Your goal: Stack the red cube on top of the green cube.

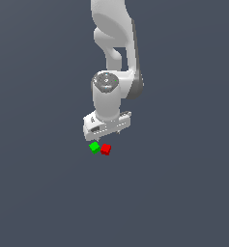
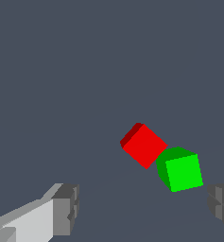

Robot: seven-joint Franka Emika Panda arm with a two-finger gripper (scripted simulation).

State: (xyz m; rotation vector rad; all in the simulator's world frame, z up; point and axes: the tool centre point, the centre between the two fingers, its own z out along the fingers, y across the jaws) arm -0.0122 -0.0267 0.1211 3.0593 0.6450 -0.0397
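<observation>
arm upright, wrist pointing down, tool (image 1: 107, 135) hovering just above both cubes. fingers (image 2: 66, 208) spread wide, gripping nothing. red cube (image 1: 106, 149) and green cube (image 1: 94, 147) side by side on table (image 1: 183, 193).

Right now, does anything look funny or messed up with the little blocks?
Nothing looks broken or spilled. The red cube and the green cube sit side by side on the floor, very close, each turned at a different angle. The open tool hangs above them, holding nothing. No stack yet.

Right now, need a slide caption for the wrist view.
Open hand above red cube and green cube, side by side, unstacked.
</observation>
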